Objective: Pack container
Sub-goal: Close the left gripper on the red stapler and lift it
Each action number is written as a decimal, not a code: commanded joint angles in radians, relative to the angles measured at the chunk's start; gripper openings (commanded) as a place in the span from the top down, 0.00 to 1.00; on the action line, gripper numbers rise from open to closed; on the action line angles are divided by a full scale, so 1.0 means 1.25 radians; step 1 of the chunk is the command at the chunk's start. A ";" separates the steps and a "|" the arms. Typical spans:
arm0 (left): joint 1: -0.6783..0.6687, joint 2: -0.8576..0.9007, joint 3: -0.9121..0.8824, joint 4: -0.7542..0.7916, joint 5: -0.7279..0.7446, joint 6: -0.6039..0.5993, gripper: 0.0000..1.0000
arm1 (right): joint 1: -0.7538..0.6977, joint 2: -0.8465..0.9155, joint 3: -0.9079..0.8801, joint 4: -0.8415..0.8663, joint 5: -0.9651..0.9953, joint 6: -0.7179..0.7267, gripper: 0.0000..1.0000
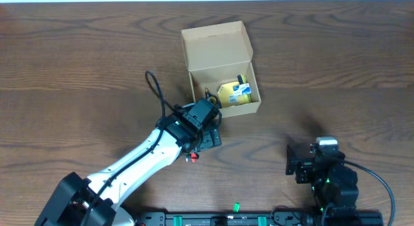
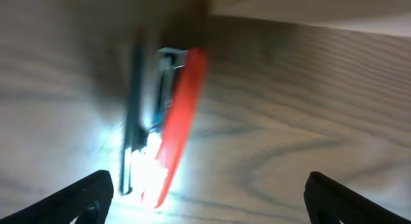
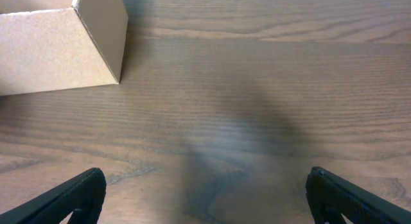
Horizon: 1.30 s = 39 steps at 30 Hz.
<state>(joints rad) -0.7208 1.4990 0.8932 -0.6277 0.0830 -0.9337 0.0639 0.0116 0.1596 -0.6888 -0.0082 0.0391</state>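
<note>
Small tan cardboard box (image 1: 215,46) on the wooden table (image 1: 336,70) at far centre, flap lid open, yellow item (image 1: 230,94) inside, left gripper (image 2: 205,198) spread wide over a blurred red-and-black object (image 2: 181,121) beside the box, right gripper (image 3: 205,199) wide, empty, well apart.

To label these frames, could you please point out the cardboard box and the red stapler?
cardboard box (image 1: 217,45), overhead view, on its open lid flap.
red stapler (image 2: 183,121), left wrist view, on its red top.
</note>
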 commanded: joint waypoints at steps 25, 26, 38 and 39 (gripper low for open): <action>0.006 0.042 -0.114 0.073 -0.026 -0.021 0.05 | -0.004 -0.005 -0.002 -0.009 -0.003 -0.015 0.01; 0.009 0.054 -0.114 0.073 -0.024 -0.014 0.05 | -0.004 -0.005 -0.002 -0.009 -0.003 -0.014 0.01; 0.022 0.085 -0.114 0.097 -0.015 0.011 0.29 | -0.004 -0.005 -0.002 -0.009 -0.003 -0.014 0.01; 0.022 0.085 -0.114 0.096 -0.015 0.011 0.32 | -0.004 -0.005 -0.002 -0.009 -0.003 -0.015 0.01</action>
<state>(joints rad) -0.7002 1.5787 0.7635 -0.5129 0.0547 -0.9321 0.0639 0.0116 0.1596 -0.6888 -0.0082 0.0391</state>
